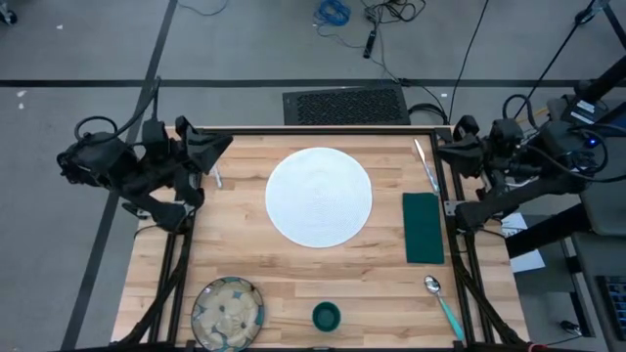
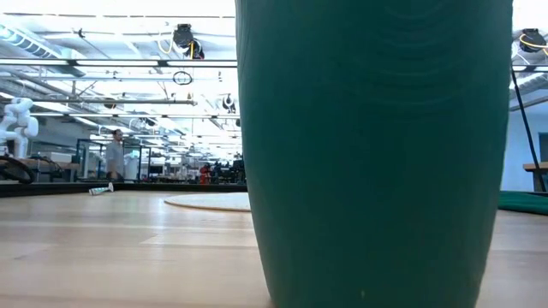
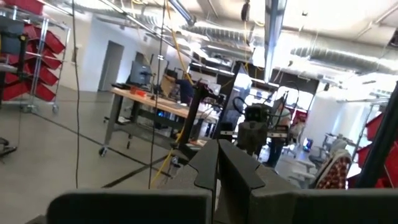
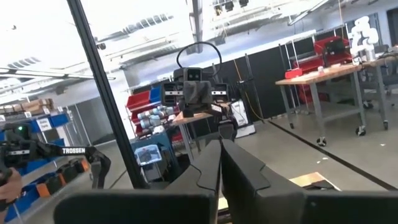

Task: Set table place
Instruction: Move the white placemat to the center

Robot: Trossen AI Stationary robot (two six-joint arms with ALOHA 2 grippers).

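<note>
Up close, the cup [image 2: 377, 145] blocks most of the low view; both grippers [image 3: 217, 180] [image 4: 221, 180] sit clenched.

white placemat [image 1: 319, 197] mid-table [image 1: 245, 259], green napkin [image 1: 423, 227] beside it, bowl [image 1: 228, 313], cup [image 1: 326, 316], spoon [image 1: 442, 304] at near edge

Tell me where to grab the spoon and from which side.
Grip the spoon by its teal handle, from straight above, fingers across its width. It lies flat on the table, bowl end toward the napkin, handle near the right edge; the right gripper is probably nearer.
</note>
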